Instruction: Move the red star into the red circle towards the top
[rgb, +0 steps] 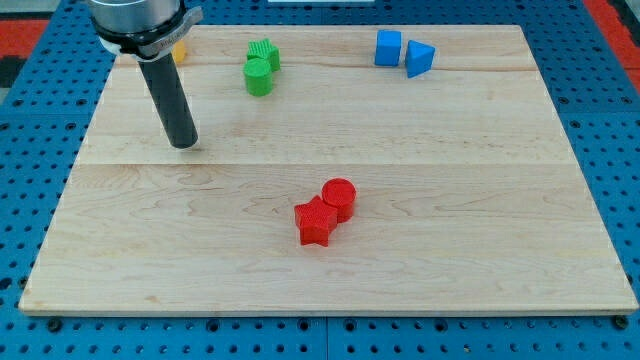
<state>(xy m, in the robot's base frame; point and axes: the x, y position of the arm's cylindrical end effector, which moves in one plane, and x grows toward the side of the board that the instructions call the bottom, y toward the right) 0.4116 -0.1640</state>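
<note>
Red star (315, 222) is sitting low on the wooden board (480, 200), touching the red circle (339, 198) above-right. My tip (183, 144), a fingerless rod, is resting well apart at the view's left.

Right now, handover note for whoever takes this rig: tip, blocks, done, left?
My tip is down on the board, at the view's left, well apart from every block.
The red star sits near the board's middle, low in the view, touching the red circle, which lies just up and to the right of it.
Green blocks are near the top, blue blocks at top right, a yellow block is partly hidden behind the arm.
Done: star already against the circle.
Left: possibly a nudge from the star's lower side; otherwise confirm and stop.
</note>
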